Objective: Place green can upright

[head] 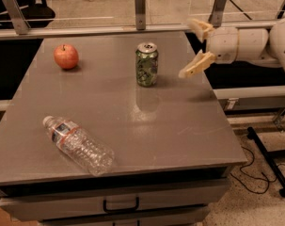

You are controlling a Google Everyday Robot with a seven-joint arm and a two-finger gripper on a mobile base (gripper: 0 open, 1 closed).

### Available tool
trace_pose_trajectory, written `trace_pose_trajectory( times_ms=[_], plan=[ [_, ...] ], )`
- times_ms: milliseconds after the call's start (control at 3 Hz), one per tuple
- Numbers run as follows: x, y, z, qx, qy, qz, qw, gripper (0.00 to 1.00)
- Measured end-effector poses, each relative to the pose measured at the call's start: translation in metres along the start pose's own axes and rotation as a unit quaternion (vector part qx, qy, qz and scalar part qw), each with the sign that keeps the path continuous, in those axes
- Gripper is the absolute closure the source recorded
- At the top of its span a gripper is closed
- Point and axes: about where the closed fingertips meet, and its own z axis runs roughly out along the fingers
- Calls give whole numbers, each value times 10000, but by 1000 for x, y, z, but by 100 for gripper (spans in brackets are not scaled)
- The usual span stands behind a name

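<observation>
On the grey desk (179,126), the small green-and-white aluminium can (146,64) stands upright; nearby the cream gripper (187,48) hangs spread, apparently clear. A stray swing could topple the can.

Shiny metal green can (146,65); matt plastic gripper (188,49) nearby.

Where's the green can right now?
In the camera view, the green can stands upright on the table, between the apple at left and the open hand at right.
</observation>
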Motion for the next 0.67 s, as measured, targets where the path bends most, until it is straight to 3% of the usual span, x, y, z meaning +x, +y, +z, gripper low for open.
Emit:
trace_pose_trajectory(
  times_ms=[333,667],
  plan=[
    [-20,-12,-66,560,678,-242,9958,0],
    [-23,-12,-63,541,687,-269,9958,0]
  ],
)
